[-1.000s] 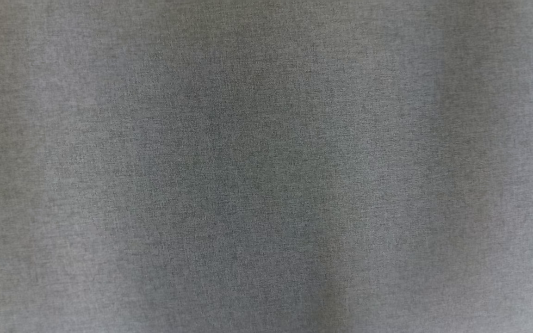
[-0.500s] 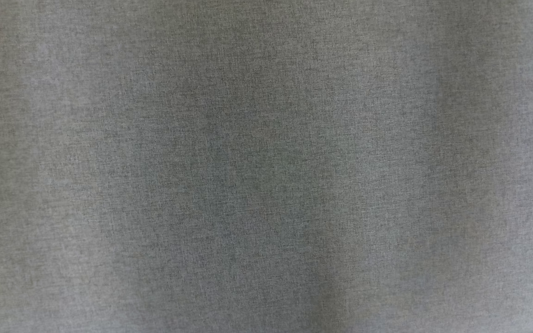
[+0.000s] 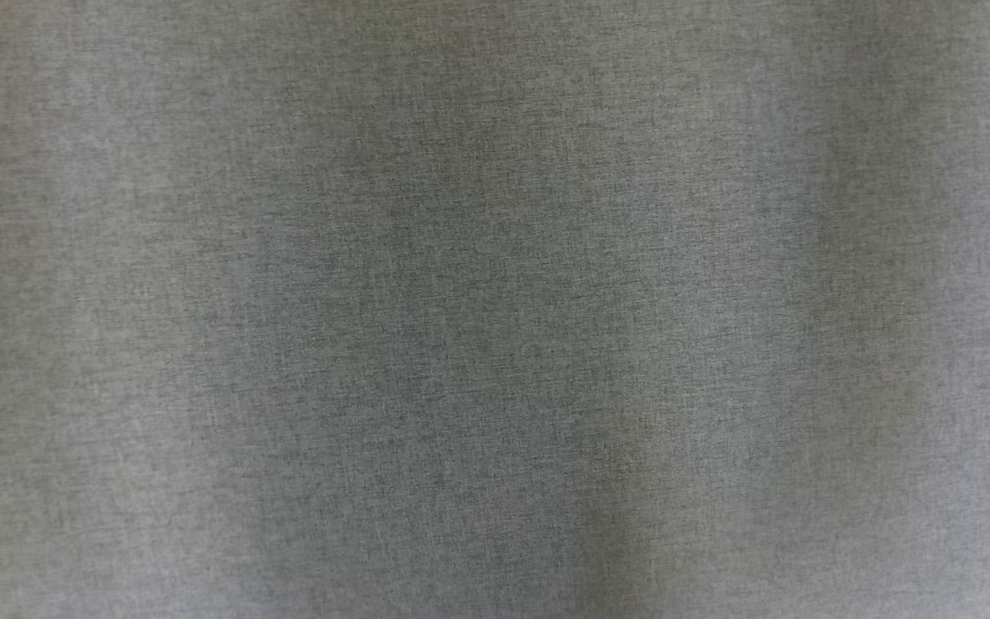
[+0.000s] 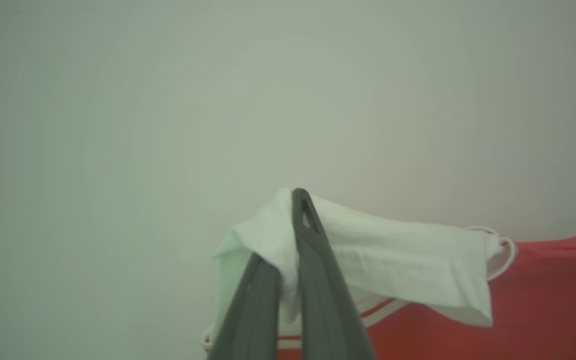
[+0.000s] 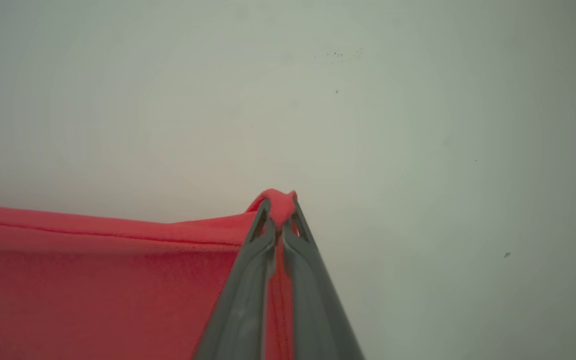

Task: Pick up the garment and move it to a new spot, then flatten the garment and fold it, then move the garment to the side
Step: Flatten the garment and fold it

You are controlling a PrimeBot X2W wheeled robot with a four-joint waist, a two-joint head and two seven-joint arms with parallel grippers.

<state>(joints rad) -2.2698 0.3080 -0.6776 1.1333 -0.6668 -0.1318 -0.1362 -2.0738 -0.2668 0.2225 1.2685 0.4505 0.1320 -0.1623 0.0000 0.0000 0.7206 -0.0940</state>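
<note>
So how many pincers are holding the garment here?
2. The left pincer is shut on a white part of the garment, low in its wrist view. The right pincer is shut on a red edge, low in its own.

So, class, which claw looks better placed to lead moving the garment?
Probably the right claw: it pinches the red edge of the garment. The left claw grips just a loose white flap.

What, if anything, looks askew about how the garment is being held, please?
The garment's white sleeve is bunched and folded over at the left fingers, whereas the right fingers pinch a tidy red edge, so the hold looks uneven.
</note>
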